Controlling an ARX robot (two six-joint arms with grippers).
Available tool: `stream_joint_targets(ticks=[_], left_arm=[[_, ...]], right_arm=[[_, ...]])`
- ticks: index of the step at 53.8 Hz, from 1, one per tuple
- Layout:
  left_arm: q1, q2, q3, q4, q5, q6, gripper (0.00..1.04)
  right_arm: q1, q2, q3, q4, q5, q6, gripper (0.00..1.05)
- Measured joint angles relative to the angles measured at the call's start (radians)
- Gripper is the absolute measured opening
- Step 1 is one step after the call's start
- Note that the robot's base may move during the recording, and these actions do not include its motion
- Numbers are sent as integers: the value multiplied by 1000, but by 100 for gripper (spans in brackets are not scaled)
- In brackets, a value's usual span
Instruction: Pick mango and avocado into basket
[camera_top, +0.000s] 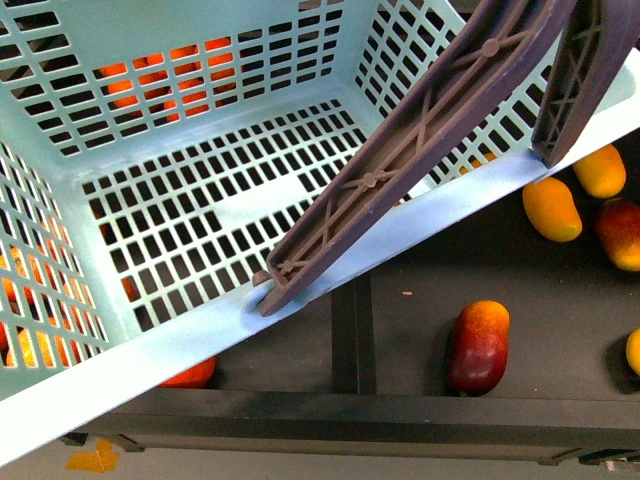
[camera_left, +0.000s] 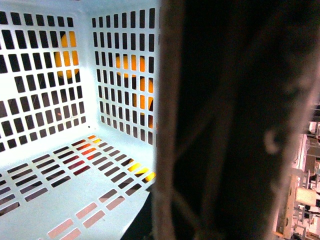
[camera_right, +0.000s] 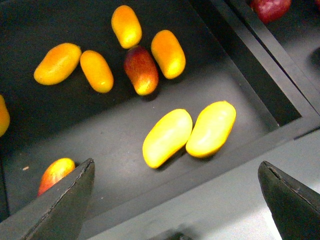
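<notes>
Right gripper (camera_right: 176, 166) hovers with jaws wide over a dark tray (camera_right: 100, 125) of yellow mangoes (camera_right: 190, 132).
The basket (camera_top: 60, 130) has a bare floor and its handle (camera_top: 420, 150) is swung across. The mango (camera_top: 478, 345) lies outside, near its rim. Left jaws' state cannot be told.

1. A black bin (camera_top: 560, 330) fills the front view from 3 to 6 o'clock, matt and evenly lit.
2. A black divider (camera_top: 352, 345) crosses it at 6 o'clock.
3. Grey floor (camera_top: 300, 464) edges the bottom, and a yellow scrap (camera_top: 95, 458) lies at 7 o'clock.
4. The left wrist view shows a bright, pale basket (camera_left: 300, 200).
5. In the right wrist view, a grey ledge (camera_right: 225, 200) borders the bin.
</notes>
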Motion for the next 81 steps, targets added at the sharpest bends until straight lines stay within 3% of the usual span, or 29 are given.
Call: stream_joint_targets(ticks=[10,20,43,63,81], left_arm=[[0,0,0,0,5,0,4],[0,0,0,0,0,0,4],[0,0,0,0,4,0,4],[0,0,0,0,4,0,4],[0,0,0,0,4,0,4]], right_arm=[[-29,433,156,211,-3,-106,96],[3,837,360,267,73,-182,96],[148,1281,824,118,124,-91,96],[168,1519,1165,-23,128,-48,96],[185,1615,1345,-86,110,-19,96]])
